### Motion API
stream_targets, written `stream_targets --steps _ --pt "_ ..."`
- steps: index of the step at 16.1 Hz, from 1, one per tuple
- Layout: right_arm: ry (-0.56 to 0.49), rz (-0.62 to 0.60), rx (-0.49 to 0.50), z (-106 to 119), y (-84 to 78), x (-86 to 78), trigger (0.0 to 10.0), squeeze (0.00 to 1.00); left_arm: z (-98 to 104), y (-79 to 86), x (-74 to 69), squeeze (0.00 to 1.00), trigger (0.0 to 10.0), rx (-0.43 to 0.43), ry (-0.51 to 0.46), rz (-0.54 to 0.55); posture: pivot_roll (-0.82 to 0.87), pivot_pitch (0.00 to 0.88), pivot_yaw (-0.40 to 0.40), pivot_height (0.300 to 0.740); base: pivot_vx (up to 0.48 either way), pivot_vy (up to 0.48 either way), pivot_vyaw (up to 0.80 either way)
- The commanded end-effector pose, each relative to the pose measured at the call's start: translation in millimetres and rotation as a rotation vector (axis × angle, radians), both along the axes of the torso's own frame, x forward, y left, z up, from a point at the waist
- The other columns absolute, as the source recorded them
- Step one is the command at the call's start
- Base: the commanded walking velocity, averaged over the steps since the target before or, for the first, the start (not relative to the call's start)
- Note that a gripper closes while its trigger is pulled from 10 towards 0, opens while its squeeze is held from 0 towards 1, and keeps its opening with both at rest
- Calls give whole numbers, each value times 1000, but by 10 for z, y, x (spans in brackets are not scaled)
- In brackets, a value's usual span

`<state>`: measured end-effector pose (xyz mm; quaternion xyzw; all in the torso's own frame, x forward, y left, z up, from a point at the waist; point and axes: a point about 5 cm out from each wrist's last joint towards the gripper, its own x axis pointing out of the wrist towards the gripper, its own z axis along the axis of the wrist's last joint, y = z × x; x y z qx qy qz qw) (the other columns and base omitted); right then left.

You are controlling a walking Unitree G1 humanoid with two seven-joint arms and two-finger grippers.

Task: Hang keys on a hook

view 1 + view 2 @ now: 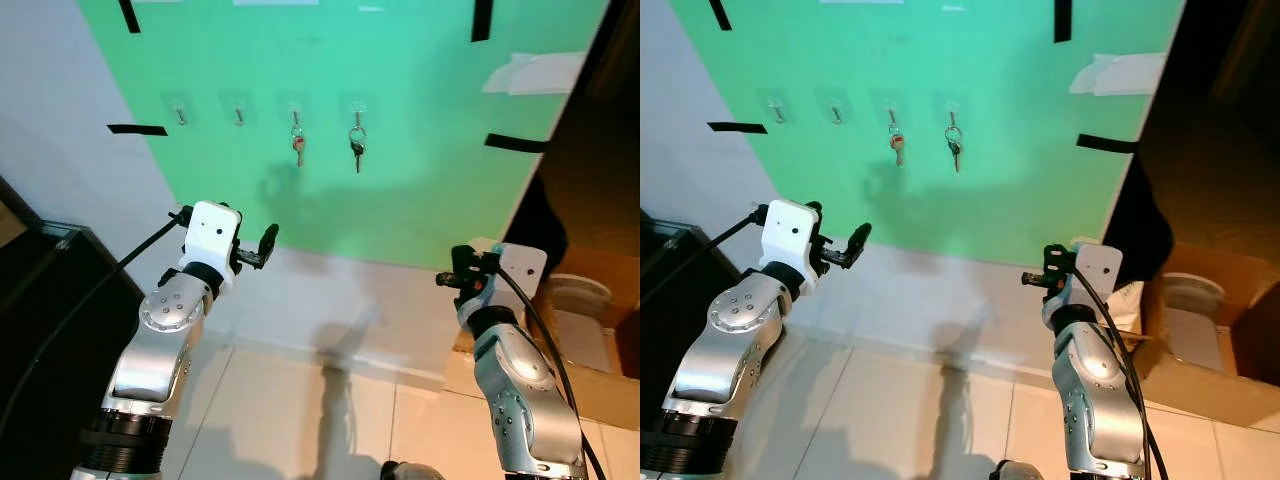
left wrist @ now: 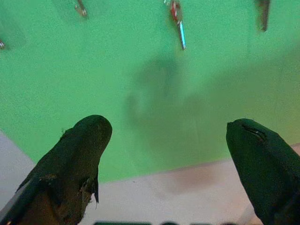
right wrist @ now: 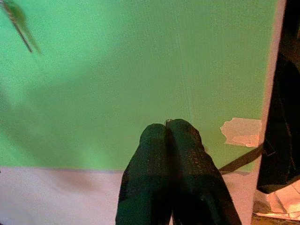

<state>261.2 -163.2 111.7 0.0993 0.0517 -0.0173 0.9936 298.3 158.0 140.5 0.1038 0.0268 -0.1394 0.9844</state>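
Observation:
A green board [image 1: 420,170] on the wall carries a row of small hooks. A key with a red head [image 1: 298,146] hangs from the third hook, and a dark key on a ring [image 1: 356,145] hangs from the fourth. The two leftmost hooks [image 1: 181,114] [image 1: 238,115] are bare. My left gripper [image 1: 262,248] is raised below the board's lower left, open and holding nothing; its fingers [image 2: 79,154] stand wide apart in the left wrist view, with the red-headed key [image 2: 178,21] above them. My right gripper [image 1: 447,276] is low at the right, its fingers [image 3: 171,154] pressed together on nothing.
Black tape strips [image 1: 137,129] hold the board's edges. A dark cabinet [image 1: 40,300] stands at the left. At the right are a cardboard box [image 1: 600,380] and a white bowl-like thing [image 1: 580,293]. The floor [image 1: 300,420] is pale tile.

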Motion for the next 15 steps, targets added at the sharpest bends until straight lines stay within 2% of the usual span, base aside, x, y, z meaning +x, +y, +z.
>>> stream_targets --steps 1,3,6,8,10,13,15 --pt "-34 4 -5 72 24 5 10000 0 7 21 -18 0 10000 -2 6 4 -84 0 126 740 0 360 0" --pt "-36 5 -12 82 25 8 10000 0 -24 13 -30 0 10000 5 14 3 -80 0 119 740 0 394 0" --pt "-9 -4 -82 63 28 39 10000 0 -46 26 -48 0 10000 10 24 21 -73 0 108 740 0 356 0" --pt "-26 14 -113 94 45 54 10000 0 -44 39 -74 0 10000 10 19 36 -75 0 103 740 0 0 0" --pt "-31 47 -103 108 54 64 10000 0 -68 46 -79 0 10000 17 20 53 -63 0 90 740 0 0 0" --pt "-43 64 -154 139 83 104 10000 0 -66 72 -103 0 10000 -6 14 73 -53 0 67 740 0 0 0" --pt "-49 83 -144 162 100 126 10000 0 -55 72 -128 0 10000 -9 9 80 -36 0 47 740 0 0 281"
